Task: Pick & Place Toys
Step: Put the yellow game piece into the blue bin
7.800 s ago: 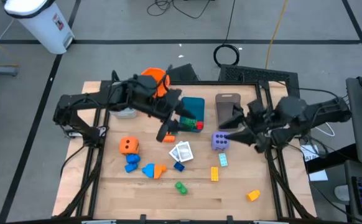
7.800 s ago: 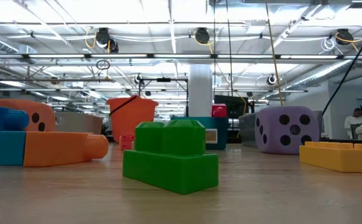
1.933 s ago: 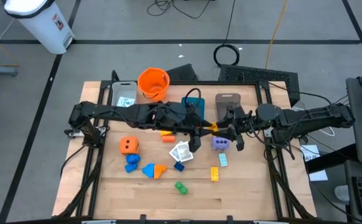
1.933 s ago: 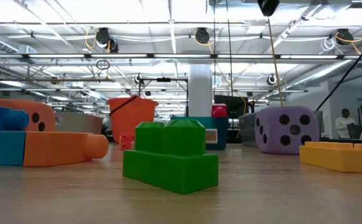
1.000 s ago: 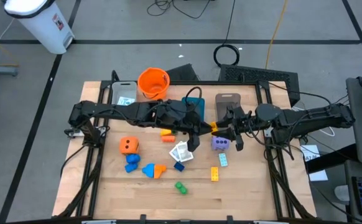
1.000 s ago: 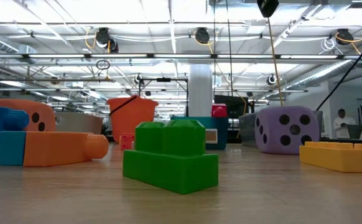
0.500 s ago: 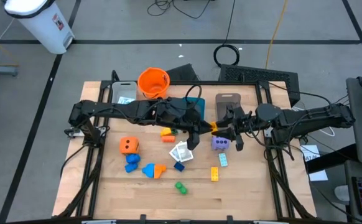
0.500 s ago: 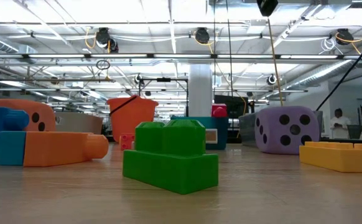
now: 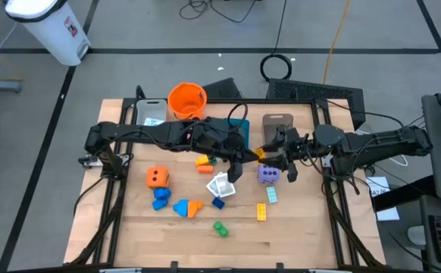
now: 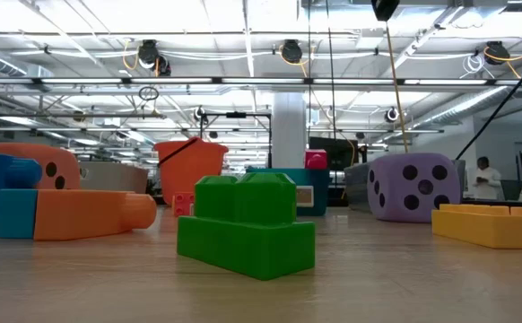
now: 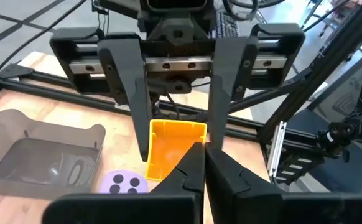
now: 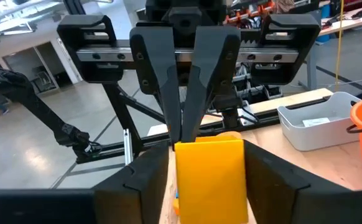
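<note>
High over the table's middle my two grippers face each other with a yellow brick [image 9: 260,154] between them. My left gripper [image 11: 203,163] comes from the left and is shut on the brick. My right gripper [image 12: 207,177] comes from the right, and its fingers stand close on either side of the brick [image 12: 209,171]; I see no plain touch. On the table rest a purple die [image 9: 268,174], an orange die [image 9: 156,177], white cards [image 9: 221,184], and green [image 9: 220,227], yellow [image 9: 261,211] and blue [image 9: 161,197] bricks. My left gripper pinches an edge of the yellow brick [image 11: 190,148], on the side that faces it, between its two shut fingertips. The fingers come from the table's left, slanting slightly down. The brick is lifted clear of the table.
An orange bucket [image 9: 186,100] stands at the far edge, with a white tray [image 9: 151,114] to its left. A teal tray [image 9: 241,127] and a grey tray [image 9: 277,123] lie at the far side, under the arms. Bare wood lies at the near edge.
</note>
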Controlling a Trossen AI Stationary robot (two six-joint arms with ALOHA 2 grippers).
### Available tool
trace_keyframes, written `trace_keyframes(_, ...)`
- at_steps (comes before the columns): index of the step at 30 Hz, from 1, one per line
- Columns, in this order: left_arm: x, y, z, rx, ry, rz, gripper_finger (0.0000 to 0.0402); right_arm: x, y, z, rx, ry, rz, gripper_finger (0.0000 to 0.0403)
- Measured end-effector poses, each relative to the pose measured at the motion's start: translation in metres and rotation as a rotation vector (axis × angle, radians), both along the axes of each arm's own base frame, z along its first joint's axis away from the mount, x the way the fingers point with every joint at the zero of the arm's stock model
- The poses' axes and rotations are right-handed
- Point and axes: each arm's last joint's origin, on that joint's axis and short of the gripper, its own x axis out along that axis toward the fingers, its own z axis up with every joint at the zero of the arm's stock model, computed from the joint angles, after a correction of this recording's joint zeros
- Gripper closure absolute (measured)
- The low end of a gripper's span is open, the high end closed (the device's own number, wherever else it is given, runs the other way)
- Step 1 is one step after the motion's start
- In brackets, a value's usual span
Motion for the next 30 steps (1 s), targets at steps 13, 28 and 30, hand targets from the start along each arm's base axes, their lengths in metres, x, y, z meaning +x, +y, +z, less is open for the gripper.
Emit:
trace_keyframes(13, -0.006, 0.032, 0.003, 0.013, 0.019, 0.037, 0.0399, -0.022, -0.019, 0.006, -0.016, 0.009, -0.079, 0.0173)
trace_keyframes(28, -0.039, 0.097, -0.033, 0.076, 0.475, 0.131, 0.04, -0.039, -0.039, 0.003, -0.045, 0.091, -0.2, 0.0177)
trace_keyframes(30, -0.03, 0.101, -0.044, 0.066, 0.482, 0.102, 0.04, -0.039, -0.039, -0.001, -0.045, 0.123, -0.2, 0.0177)
